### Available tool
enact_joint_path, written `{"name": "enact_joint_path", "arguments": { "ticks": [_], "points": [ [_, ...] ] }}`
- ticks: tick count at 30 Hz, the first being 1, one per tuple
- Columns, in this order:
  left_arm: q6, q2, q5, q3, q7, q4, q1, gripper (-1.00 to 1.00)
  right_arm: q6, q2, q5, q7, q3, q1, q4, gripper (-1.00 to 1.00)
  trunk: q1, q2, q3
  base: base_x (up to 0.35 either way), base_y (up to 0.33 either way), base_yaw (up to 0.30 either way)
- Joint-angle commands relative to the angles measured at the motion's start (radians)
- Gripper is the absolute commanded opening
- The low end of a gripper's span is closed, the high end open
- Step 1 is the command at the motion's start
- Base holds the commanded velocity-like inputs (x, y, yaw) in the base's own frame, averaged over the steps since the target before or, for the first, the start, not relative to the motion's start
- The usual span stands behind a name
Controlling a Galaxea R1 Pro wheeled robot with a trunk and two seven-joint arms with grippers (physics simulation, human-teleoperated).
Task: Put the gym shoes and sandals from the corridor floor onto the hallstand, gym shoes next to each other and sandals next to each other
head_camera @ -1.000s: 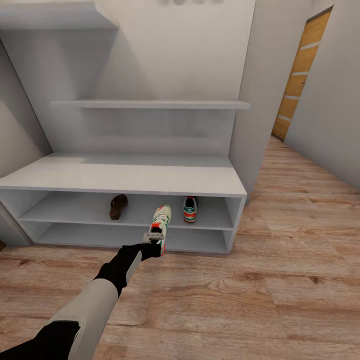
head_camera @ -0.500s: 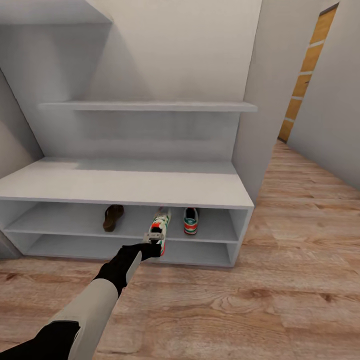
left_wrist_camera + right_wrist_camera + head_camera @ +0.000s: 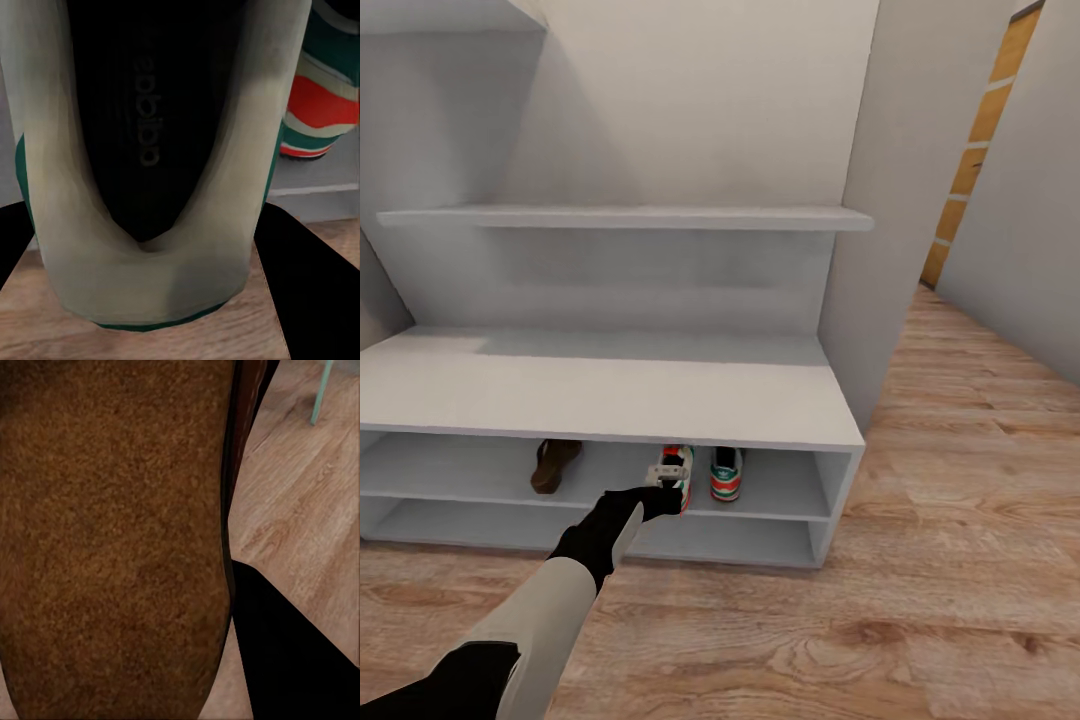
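Head view: left gripper (image 3: pixel 670 478) pinching a gym shoe (image 3: pixel 678 470) at the hallstand (image 3: pixel 600 395), upper open shelf row, front edge. Second gym shoe (image 3: pixel 726 474) just beside it on that shelf, a sandal (image 3: pixel 552 464) further along. Right wrist view: brown sandal (image 3: pixel 112 532) clamped between the right jaws over corridor floor (image 3: pixel 300 495).

The head camera looks forward and down from above the left arm at the hallstand (image 3: pixel 610 400) and the corridor floor (image 3: pixel 920 600). The left wrist camera sits pressed close against a gym shoe (image 3: pixel 150 187), sharing the second gym shoe (image 3: pixel 726 475) on the shelf with the head view. The right wrist camera faces a sandal (image 3: pixel 112 540) at very close range.
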Motion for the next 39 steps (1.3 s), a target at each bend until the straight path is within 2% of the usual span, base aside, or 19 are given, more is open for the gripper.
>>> {"name": "enact_joint_path", "arguments": {
  "ticks": [1,12,21,39],
  "points": [
    [0.006,-0.001,-0.005,0.004,-0.004,-0.002,0.000,-1.00,0.005,0.000,0.008,0.005,-0.002,-0.001,-0.001,-1.00,0.000,0.000,-0.001,0.260,-0.128,0.000],
    [0.006,-0.001,-0.005,0.006,-0.004,-0.002,0.000,-1.00,0.005,0.000,0.008,0.005,-0.002,-0.001,-0.001,-1.00,0.000,0.000,-0.001,0.062,-0.016,0.000],
    [0.006,-0.001,-0.005,0.006,-0.004,-0.002,0.000,-1.00,0.005,0.001,0.008,0.005,-0.002,-0.001,-0.001,-1.00,0.000,0.000,-0.001,0.225,0.000,0.000],
    [0.006,-0.001,-0.005,0.005,-0.004,-0.003,0.000,-1.00,0.004,0.000,0.008,0.005,-0.002,-0.001,-0.001,-1.00,0.000,0.000,-0.001,0.027,0.000,0.000]
  ]
}}
